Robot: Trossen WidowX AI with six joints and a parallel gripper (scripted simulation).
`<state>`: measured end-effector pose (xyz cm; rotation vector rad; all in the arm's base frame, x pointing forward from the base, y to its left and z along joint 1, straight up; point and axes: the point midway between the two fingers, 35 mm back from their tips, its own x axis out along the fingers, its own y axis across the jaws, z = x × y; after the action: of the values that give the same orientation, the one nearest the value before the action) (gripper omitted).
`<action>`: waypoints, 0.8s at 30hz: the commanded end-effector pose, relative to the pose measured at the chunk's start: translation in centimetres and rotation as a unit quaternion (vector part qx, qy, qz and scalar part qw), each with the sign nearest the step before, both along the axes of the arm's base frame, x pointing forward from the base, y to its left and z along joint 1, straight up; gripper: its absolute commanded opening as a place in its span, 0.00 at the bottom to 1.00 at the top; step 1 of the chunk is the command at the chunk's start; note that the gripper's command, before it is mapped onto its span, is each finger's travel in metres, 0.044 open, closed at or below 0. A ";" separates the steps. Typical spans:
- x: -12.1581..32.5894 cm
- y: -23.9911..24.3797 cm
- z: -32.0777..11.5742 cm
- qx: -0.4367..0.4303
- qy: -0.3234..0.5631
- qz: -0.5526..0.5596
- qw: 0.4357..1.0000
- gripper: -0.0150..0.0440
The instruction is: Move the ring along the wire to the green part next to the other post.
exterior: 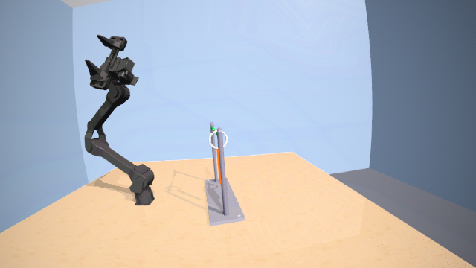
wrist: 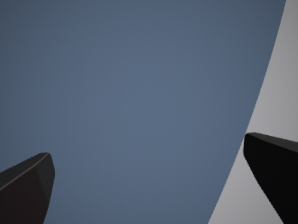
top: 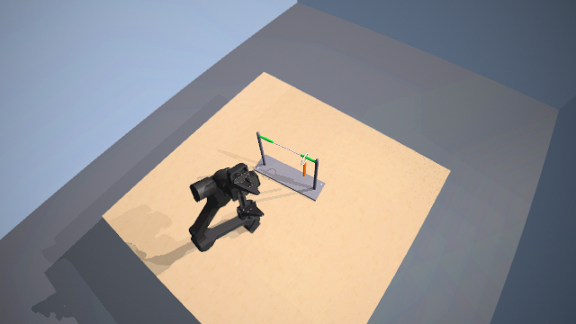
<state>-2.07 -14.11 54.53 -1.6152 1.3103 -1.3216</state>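
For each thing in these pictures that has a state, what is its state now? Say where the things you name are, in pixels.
Pincer (top: 261,202) (exterior: 91,48) (wrist: 150,155): open, holding nothing.
Ring (top: 301,161) (exterior: 227,140): hanging at the wire's green part, beside one post.
Orange handle (top: 304,169) (exterior: 219,165): pointing down, not gripped.
Posts (top: 316,175) (exterior: 224,175): upright.

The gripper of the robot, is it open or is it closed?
Open: the fingers stand wide apart, with nothing between them in the wrist view.

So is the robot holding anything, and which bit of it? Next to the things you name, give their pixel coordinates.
No, nothing is held. The black fingers are wide apart, and the thin white ring (top: 301,162) (exterior: 209,139) with its orange handle (top: 304,169) (exterior: 219,165) hangs on the wire, away from them.
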 end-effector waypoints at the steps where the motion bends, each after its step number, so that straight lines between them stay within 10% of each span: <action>1: 0.2 0.0 0.0 -0.004 -0.001 0.001 1.000 0.89; 9: 10.6 -0.2 -1.1 -0.129 -0.004 0.120 0.984 0.53; 24: 24.4 -3.4 -14.8 -0.023 -0.016 0.427 0.904 0.53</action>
<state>19.22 -16.45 45.16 -1.9500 0.5150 -1.0298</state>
